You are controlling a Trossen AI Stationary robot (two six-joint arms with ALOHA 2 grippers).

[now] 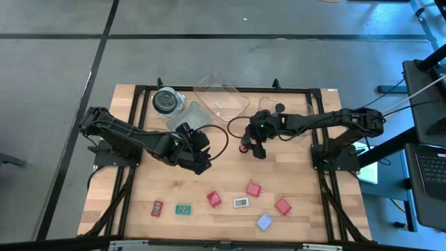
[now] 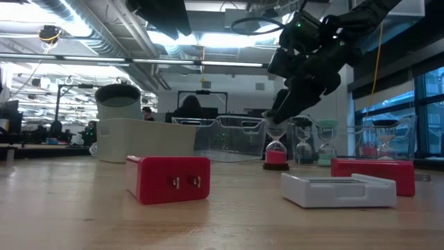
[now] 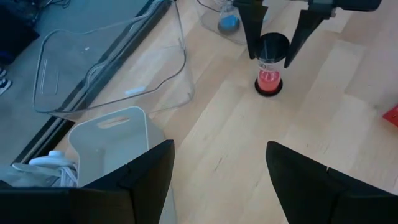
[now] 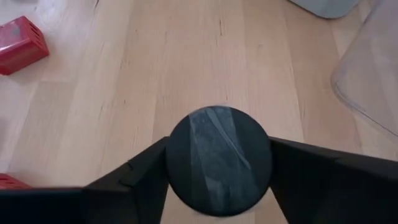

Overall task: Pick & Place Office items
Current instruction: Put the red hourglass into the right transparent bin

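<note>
Clear plastic trays (image 1: 221, 97) and a round dark-lidded jar (image 1: 166, 101) stand far-left. Left gripper (image 1: 202, 155) hangs open nearby. Right gripper (image 1: 255, 143) clamps the upright red-sanded hourglass (image 3: 270, 64); no legible writing.

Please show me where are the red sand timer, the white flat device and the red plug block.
Red sand timer (image 3: 269, 81): left wrist view, red lower bulb.
White flat device (image 2: 338, 189): low view, front edge.
Red plug block (image 2: 168, 179): low view, face with prongs.
</note>
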